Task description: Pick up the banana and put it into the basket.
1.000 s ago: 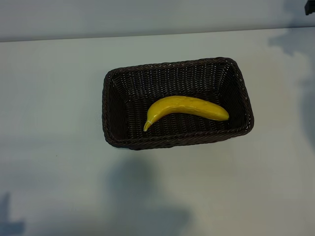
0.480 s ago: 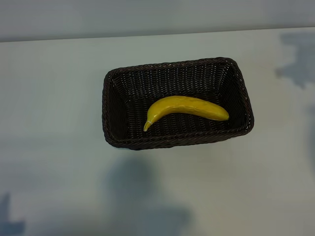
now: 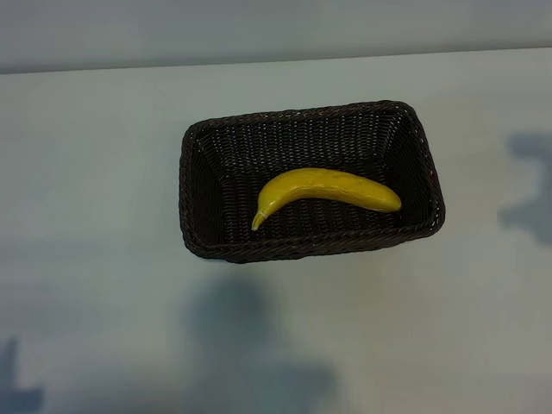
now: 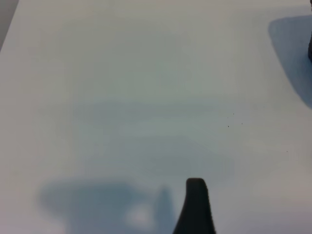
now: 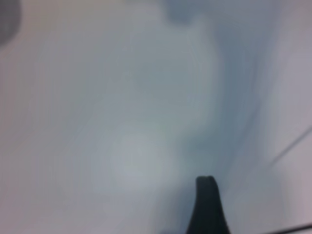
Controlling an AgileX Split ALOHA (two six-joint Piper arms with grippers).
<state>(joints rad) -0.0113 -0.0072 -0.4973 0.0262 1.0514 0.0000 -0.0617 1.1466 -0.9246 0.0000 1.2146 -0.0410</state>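
Banana: I see the curved bright-yellow banana (image 3: 326, 192) lying inside the dark brown woven wicker basket (image 3: 197, 194).
Left gripper (image 4: 196, 204): spread, empty, above bare white table (image 4: 146, 97).
Right gripper (image 5: 208, 207): spread, empty.

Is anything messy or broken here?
No, nothing stands out. The banana lies whole inside the basket, which sits flat on the table with its rim unbroken. Nothing is spilled, and neither gripper touches anything.
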